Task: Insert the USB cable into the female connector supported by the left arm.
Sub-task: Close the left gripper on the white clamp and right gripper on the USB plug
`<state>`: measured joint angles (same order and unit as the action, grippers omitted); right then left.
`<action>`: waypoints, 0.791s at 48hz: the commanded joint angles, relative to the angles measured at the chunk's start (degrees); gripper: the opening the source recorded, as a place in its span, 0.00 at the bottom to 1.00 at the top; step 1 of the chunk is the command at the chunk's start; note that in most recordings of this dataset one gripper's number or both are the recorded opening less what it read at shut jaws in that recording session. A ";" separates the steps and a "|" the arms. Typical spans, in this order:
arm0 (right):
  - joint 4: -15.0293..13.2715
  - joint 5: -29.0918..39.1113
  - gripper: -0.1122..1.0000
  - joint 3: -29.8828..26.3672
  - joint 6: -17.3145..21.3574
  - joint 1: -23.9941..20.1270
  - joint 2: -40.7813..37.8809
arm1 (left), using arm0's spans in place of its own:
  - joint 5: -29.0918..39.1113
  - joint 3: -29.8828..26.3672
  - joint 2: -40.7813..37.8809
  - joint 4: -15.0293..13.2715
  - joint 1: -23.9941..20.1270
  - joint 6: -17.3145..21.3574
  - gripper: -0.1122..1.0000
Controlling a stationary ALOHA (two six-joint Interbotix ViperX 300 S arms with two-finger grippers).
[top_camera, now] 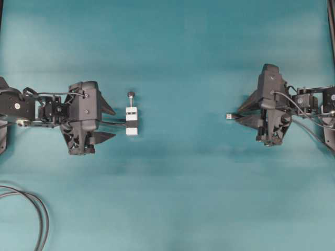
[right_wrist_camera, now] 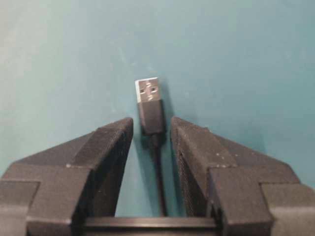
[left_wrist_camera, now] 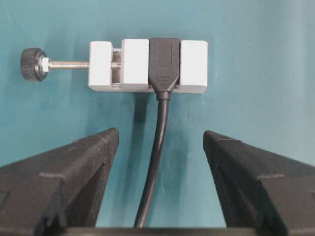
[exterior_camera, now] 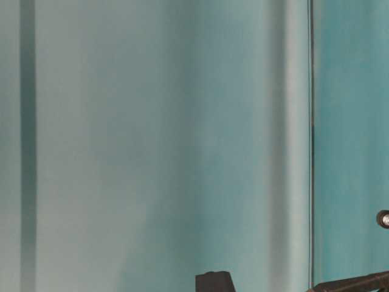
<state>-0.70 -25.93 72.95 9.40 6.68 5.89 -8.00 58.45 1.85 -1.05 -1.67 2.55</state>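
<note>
Left gripper (top_camera: 108, 123) with jaws wide apart above the teal table (top_camera: 178, 198), gripping nothing; connector (top_camera: 131, 121) lying flat just beyond the fingertips, its dark lead running back between them (white block, screw knob off to one side in the left wrist view). Right gripper (top_camera: 242, 116) well apart across the table, jaws narrowed to either side of the USB cable (right_wrist_camera: 151, 112) plug with slim gaps showing, silver tip poking out past the fingers (right_wrist_camera: 110, 142) and facing the connector. Looped cable (top_camera: 36, 209) near the lower left corner.
</note>
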 commanded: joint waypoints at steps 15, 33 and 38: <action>0.00 -0.62 0.49 -1.23 -0.26 0.62 0.09 | -0.18 -0.97 0.44 0.00 -0.09 0.79 0.83; -0.09 -0.97 0.49 -3.25 -0.18 0.53 -4.04 | 0.44 -0.97 0.44 0.00 -0.09 0.79 0.83; -0.09 -0.70 0.48 -2.90 -0.18 0.53 -4.31 | 1.32 -1.05 0.44 0.00 -0.09 0.79 0.83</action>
<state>-0.70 -26.54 70.93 9.14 7.03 2.11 -6.94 58.45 1.85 -1.14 -1.67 2.55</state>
